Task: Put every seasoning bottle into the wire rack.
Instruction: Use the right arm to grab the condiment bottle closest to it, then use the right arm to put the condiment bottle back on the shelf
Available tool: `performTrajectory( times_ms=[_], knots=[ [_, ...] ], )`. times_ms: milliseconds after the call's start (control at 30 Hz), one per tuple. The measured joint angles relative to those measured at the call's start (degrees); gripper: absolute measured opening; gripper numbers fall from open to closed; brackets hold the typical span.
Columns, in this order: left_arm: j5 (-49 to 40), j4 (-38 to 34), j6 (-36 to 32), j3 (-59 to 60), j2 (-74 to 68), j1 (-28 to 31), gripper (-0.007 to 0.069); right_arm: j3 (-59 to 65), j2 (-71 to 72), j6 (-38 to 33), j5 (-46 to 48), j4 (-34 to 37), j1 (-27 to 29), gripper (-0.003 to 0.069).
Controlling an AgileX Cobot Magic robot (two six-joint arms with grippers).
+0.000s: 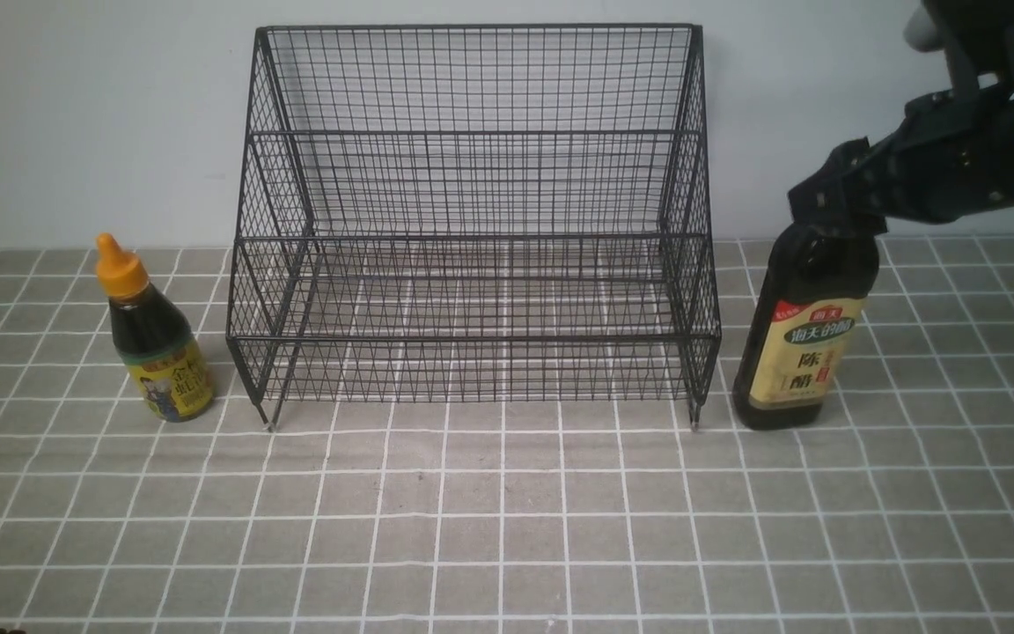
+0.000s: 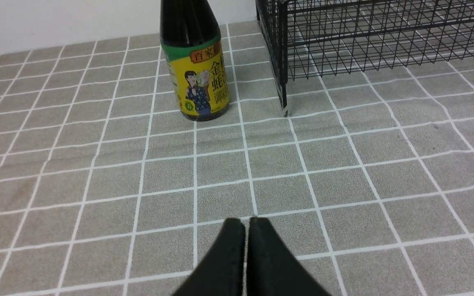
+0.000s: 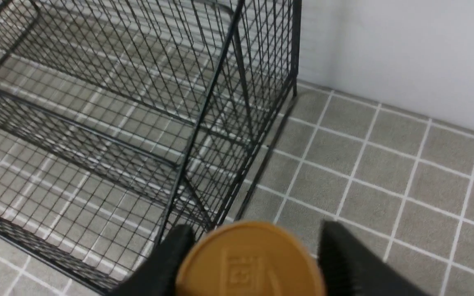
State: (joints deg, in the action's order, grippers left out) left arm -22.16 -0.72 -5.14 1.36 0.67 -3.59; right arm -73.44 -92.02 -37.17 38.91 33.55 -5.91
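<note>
Grey tiles (image 1: 507, 528) carry everything: at the frame's right stands the tall bottle (image 1: 806, 343), the right gripper (image 1: 833, 207) straddling its cap (image 3: 249, 259), though whether it pinches yet I cannot tell; it should seat squarely before lifting. The left gripper (image 2: 247, 224) is closed, empty. Centre frame, the rack (image 1: 472, 132) holds nothing; the short bottle (image 1: 155, 343) waits left.

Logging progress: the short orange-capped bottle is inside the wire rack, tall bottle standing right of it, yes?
No. The front view shows the short orange-capped bottle outside the wire rack, on the tiles left of it. The tall bottle does stand right of it.
</note>
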Motion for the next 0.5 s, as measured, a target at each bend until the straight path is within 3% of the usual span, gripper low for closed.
performTrajectory(
  times_ms=[300,500],
  knots=[
    [0.0,0.0,0.0,0.0,0.0,0.0,-0.0007,-3.65,2.89,0.44,5.85,-3.31,0.0,0.0326],
    [0.0,0.0,0.0,0.0,0.0,0.0,-0.0007,-17.81,6.91,2.27,11.3,-2.33,0.0,0.0325]
  ],
)
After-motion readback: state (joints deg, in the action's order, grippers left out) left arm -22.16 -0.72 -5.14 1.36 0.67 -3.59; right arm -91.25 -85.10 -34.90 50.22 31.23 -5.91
